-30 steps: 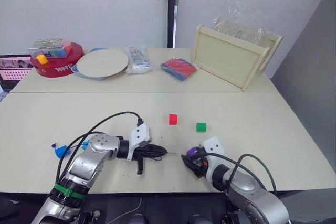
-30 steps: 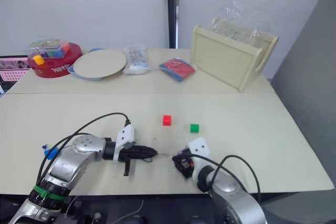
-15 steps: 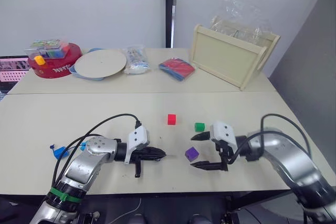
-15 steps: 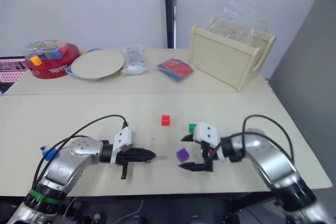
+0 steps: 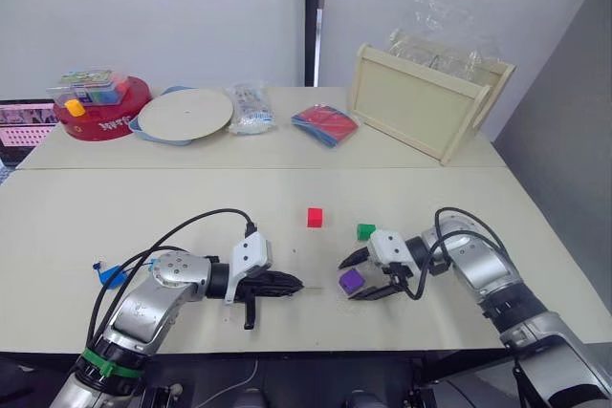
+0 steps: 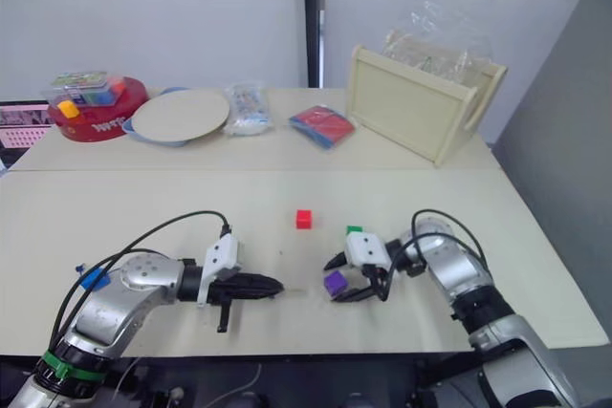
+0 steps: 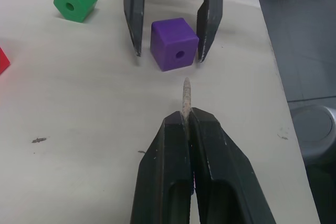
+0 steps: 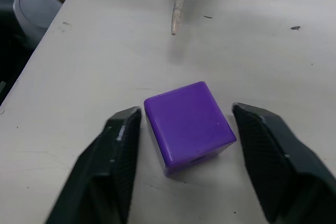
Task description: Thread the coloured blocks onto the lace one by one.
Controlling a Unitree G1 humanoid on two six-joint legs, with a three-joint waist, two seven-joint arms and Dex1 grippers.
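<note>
Only blue looked threaded so far: the left gripper (image 7: pixel 185 124) pinched the lace (image 7: pixel 185 95) tip while the right gripper (image 8: pixel 184 129), fingers spread, straddled the purple block (image 8: pixel 188 124) on the worktop (image 5: pixel 143 217), red block (image 5: pixel 315 217) and green block (image 5: pixel 365 231) waiting.

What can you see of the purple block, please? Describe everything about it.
The purple block is a small glossy cube, plastic by its look, with rounded edges and a round hole in the side that faces the lace tip. It sits flat on the pale table, between the open fingers of the right gripper. One finger seems to touch it; the other stands apart.
</note>
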